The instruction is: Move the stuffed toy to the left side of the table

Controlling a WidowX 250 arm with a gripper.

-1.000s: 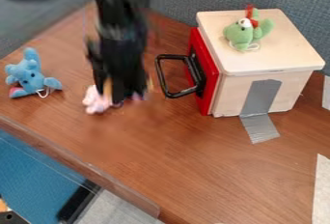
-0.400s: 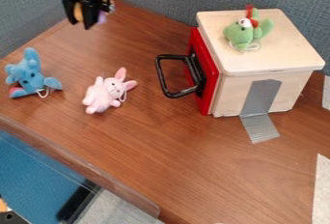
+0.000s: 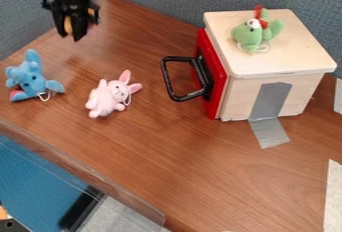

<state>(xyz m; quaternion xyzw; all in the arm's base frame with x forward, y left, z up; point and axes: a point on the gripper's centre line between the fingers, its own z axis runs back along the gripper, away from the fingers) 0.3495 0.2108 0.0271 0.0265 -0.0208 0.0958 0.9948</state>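
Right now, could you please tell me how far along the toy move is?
Possibly done: the pink rabbit and blue toy rest on the table toward the picture's left. In hand: uncertain; orange shows at the end effector, apart from both toys, but I can't tell whether it grips anything. Left: perhaps nothing, unless the green toy on the box is meant.

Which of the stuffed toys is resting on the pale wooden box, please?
The green plush toy with red on top; the pink plush rabbit and the blue plush toy are on the wooden table.
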